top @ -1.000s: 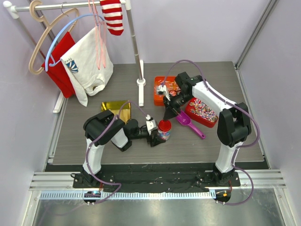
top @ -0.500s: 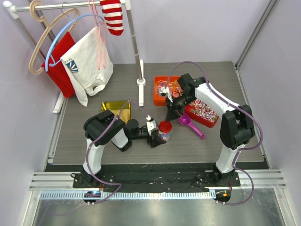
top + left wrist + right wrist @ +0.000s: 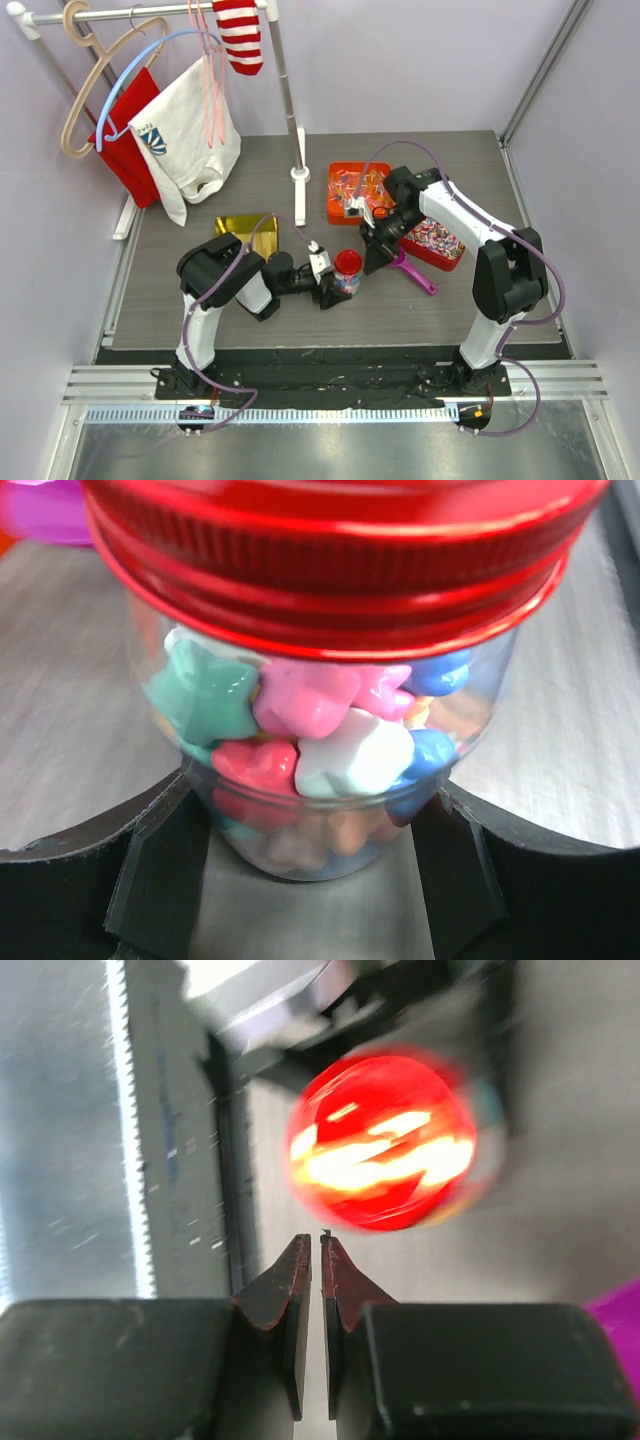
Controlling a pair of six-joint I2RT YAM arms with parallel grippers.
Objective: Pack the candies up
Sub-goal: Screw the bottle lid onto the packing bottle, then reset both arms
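Your candies (image 3: 300, 705) are pastel star-shaped pieces, already inside a small glass jar (image 3: 330, 850) that stands on the table (image 3: 70, 680) with its red screw lid (image 3: 330, 570) on top. Loose, they would likely be hard, light and quick to roll, so treat the jar as the thing you handle. It looks rigid and smooth-walled, probably slippery and breakable, and it should have some weight since it looks well filled. Your best hold is low on the glass body, below the lid, which is where the left jaws sit: set wide apart, one on each side, pressing the jar's lower wall and steadying it. The ribbed lid edge is the place for twisting. The right jaws are clenched together with nothing between them, hovering just beside the lid and apparently not touching it.
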